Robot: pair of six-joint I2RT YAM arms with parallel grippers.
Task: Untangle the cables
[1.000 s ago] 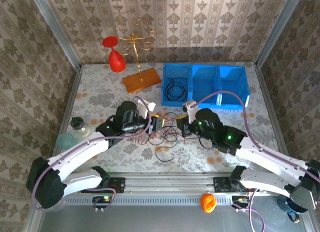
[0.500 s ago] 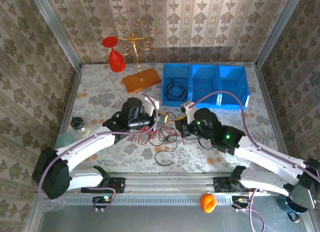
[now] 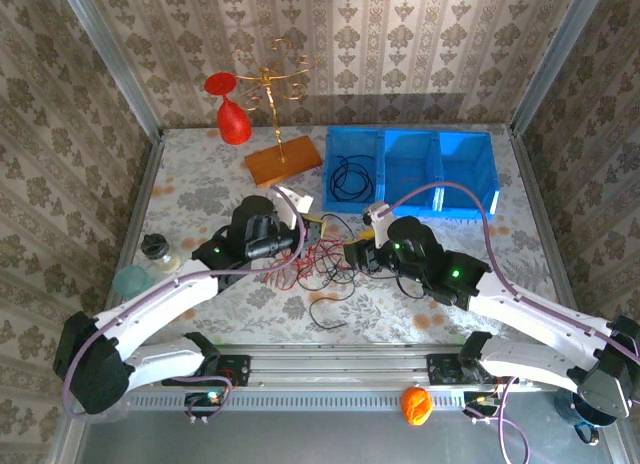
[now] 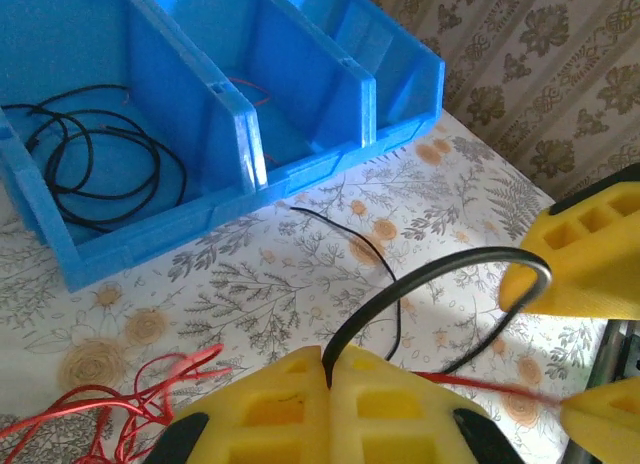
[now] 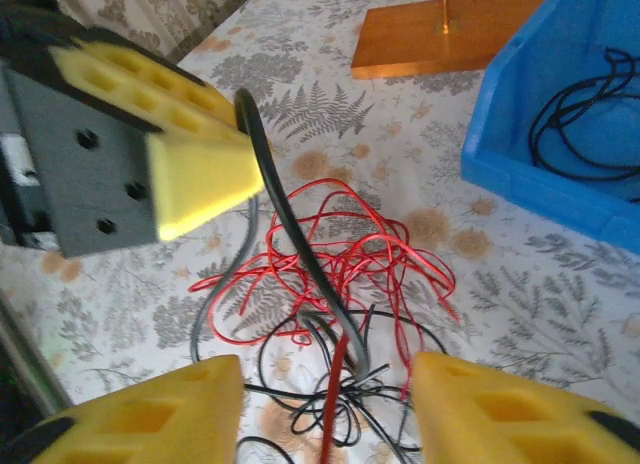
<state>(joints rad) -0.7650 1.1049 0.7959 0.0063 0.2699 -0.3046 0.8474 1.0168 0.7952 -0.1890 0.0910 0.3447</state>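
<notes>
thin looped cables [image 5: 304,246] (red, black); foam-padded left tool [image 4: 328,369] pinches one

one tangle of thin red and black cables [image 3: 322,264], one loose black cable loop [image 3: 328,312], one black cable coil [image 3: 350,176], one blue plastic bin [image 3: 465,169] with three compartments, one gold wire stand on a wooden base [image 3: 283,162], one red goblet [image 3: 235,127], one orange ball [image 3: 416,404], two white robot arms, left arm [image 3: 165,304] and right arm [image 3: 545,319].

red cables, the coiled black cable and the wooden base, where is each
red cables [image 5: 348,249], right wrist view, middle of the loops
coiled black cable [image 3: 350,176], top external view, on its bunched strands
wooden base [image 3: 283,164], top external view, its top face
</notes>
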